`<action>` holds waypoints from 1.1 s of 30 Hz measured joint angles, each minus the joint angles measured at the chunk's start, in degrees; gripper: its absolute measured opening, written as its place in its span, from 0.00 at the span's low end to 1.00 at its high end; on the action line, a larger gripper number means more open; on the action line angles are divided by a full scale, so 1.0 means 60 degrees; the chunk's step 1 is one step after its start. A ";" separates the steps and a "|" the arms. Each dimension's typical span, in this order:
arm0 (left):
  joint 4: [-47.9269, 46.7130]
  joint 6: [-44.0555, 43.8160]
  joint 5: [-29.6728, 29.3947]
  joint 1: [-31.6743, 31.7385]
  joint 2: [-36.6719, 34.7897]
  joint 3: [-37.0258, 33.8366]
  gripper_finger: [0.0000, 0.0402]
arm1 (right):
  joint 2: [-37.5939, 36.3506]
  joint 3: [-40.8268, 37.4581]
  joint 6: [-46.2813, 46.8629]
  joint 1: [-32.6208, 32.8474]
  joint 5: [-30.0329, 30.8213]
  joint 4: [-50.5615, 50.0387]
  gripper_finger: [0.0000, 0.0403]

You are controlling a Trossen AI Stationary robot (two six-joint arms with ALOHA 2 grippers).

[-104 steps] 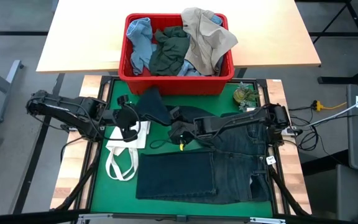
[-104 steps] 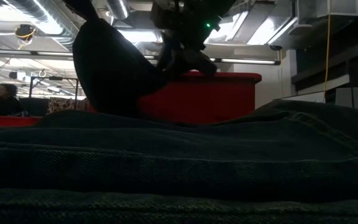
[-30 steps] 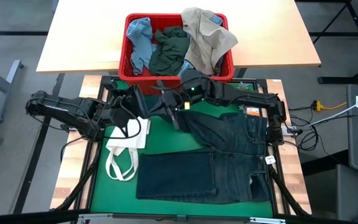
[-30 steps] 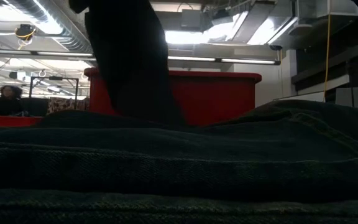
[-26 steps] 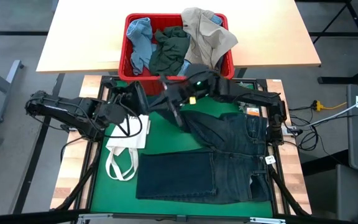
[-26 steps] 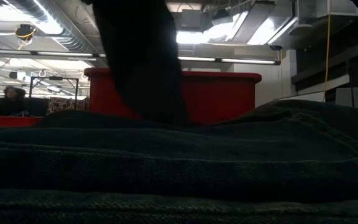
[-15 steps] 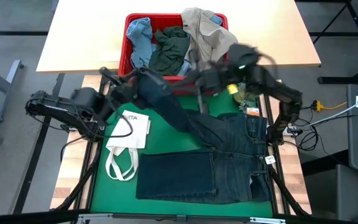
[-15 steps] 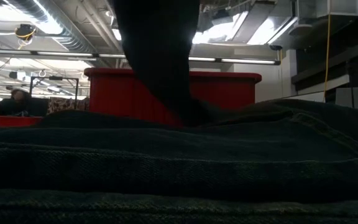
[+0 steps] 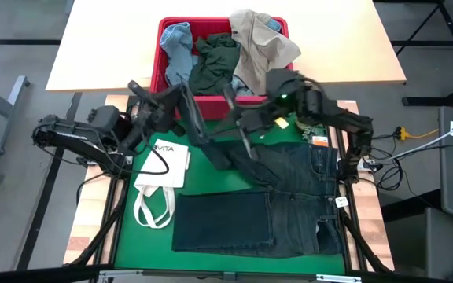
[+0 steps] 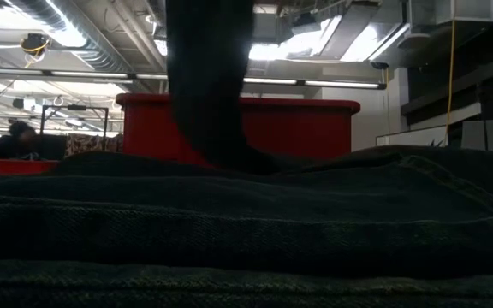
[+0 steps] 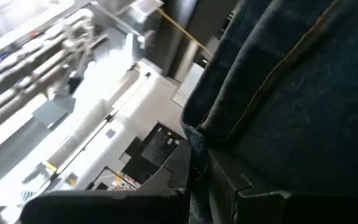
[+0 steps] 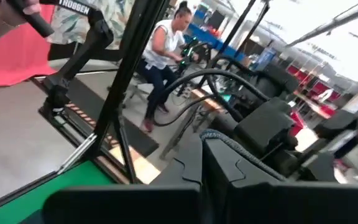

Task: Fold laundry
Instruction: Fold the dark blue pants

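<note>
Green mat (image 9: 211,185); jeans (image 9: 289,185), tote bag (image 9: 160,181); red bin (image 9: 163,79) behind.

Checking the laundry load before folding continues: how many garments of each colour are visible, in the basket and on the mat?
Dark navy jeans: 1
Light blue piece: 1
Dark green-grey piece: 1
Beige piece: 1
Total: 4

Jeans (image 9: 289,177): dark navy denim, matt, coarse weave, tan stitching. Crate (image 9: 166,82): red plastic, smooth, slight sheen. Clothes in the crate: soft matt cloth, one light blue (image 9: 178,49), one dark green-grey (image 9: 215,63), one beige (image 9: 262,47), all rumpled. Tote bag (image 9: 163,169): white cloth, black print. Mat (image 9: 211,177): green, matt. Surface (image 9: 108,47): pale wood, smooth.
</note>
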 joint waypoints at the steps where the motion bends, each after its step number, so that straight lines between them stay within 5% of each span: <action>1: -0.0312 -0.0066 -0.0033 0.0000 0.0000 0.0000 0.05 | 0.0084 -0.0002 0.0102 0.0018 -0.0047 -0.0164 0.00; 10: -0.2026 -0.0146 -0.2170 -0.0006 0.0000 0.0000 0.08 | 0.0601 -0.0013 0.0562 0.0007 0.0477 -0.0177 0.03; 23: -0.2256 -0.0501 -0.4274 0.0062 0.0000 0.0000 0.10 | 0.1068 -0.0013 0.0773 0.0018 0.2232 0.0496 0.06; 33: -0.2225 -0.1479 -0.5107 0.0074 -0.0005 0.0011 0.30 | 0.1103 -0.0020 0.0846 0.0044 0.2004 0.0601 0.21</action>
